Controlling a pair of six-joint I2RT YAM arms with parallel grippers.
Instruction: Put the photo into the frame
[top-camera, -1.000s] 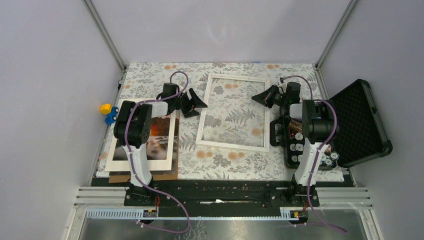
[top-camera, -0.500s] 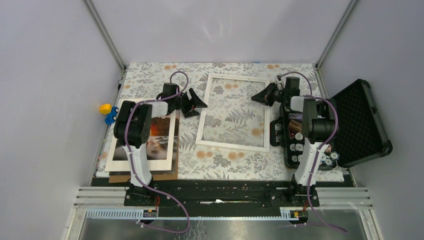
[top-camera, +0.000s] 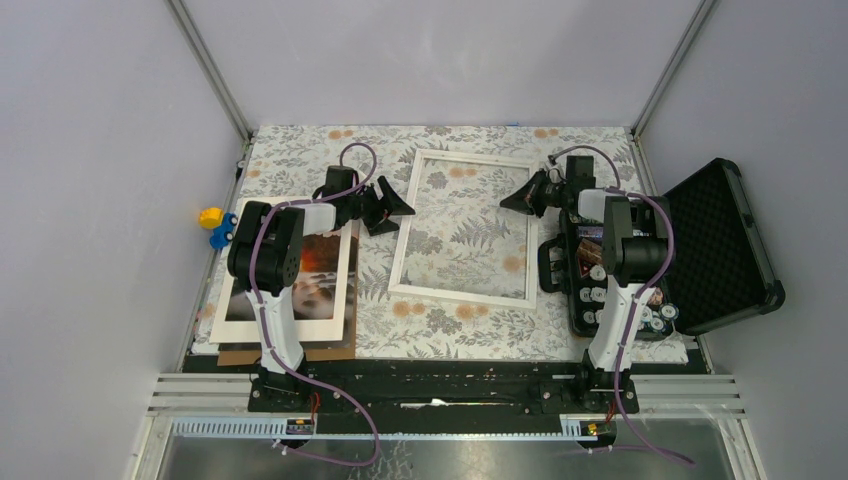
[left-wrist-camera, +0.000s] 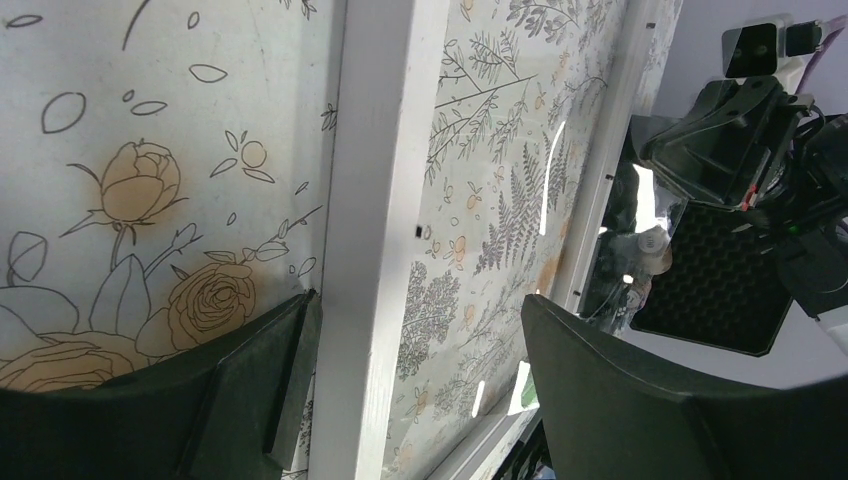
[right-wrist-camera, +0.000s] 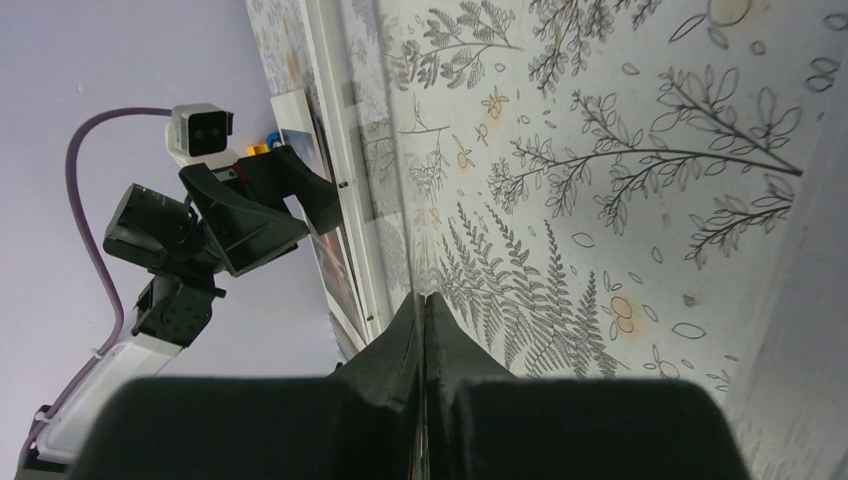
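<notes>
Frame (top-camera: 460, 294) lies flat mid-table on the floral cloth (top-camera: 300, 160), long side running near-far, cloth pattern showing thru its centre. L gripper (top-camera: 385, 210) sits at the frame's left rail, far half. R gripper (top-camera: 520, 198) is at the right rail, also far half, so the frame is between the two.

Photo (top-camera: 320, 285) is well left of the frame, under the white mat (top-camera: 280, 328), seen thru the mat's window. The L arm covers part of it. A brown board (top-camera: 235, 355) pokes out at the mat's near edge. Neither gripper touches the photo.

Open black case (top-camera: 720, 240) is at the right table edge. Any print on the items inside is too small to read.

L wrist view: L gripper (left-wrist-camera: 415, 310) is spread wide, straddling the white rail (left-wrist-camera: 375, 200). One finger (left-wrist-camera: 250, 390) is on the cloth side, the other (left-wrist-camera: 620, 400) over the pane. The cloth-side finger is right against the rail. Can't tell if the other touches anything.

R wrist view: R gripper (right-wrist-camera: 422, 310) has its fingers pressed together, tips low over the pane just inside the right rail. The edge of a thin clear sheet runs between them.
</notes>
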